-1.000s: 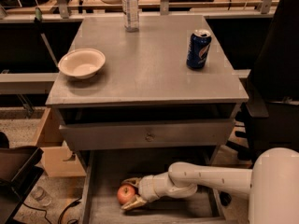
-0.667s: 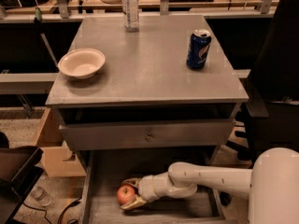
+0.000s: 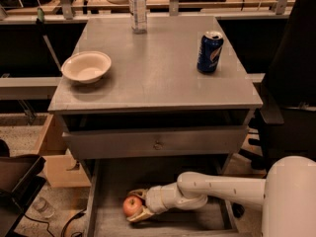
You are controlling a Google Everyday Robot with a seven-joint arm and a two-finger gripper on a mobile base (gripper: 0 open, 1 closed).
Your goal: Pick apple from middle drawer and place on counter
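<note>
The red apple [image 3: 132,206] lies on the plank floor of the pulled-out middle drawer [image 3: 111,181], low in the camera view. My gripper [image 3: 137,205] reaches in from the right on a white arm, with one finger above the apple and one below it, both right at the fruit. The apple still rests on the drawer floor. The grey counter [image 3: 158,68] above holds other items.
On the counter stand a cream bowl [image 3: 86,67] at left, a blue soda can [image 3: 210,52] at right and a clear bottle [image 3: 138,7] at the back. A closed drawer front with a knob [image 3: 157,144] sits above the open drawer. Cardboard boxes [image 3: 54,157] stand left.
</note>
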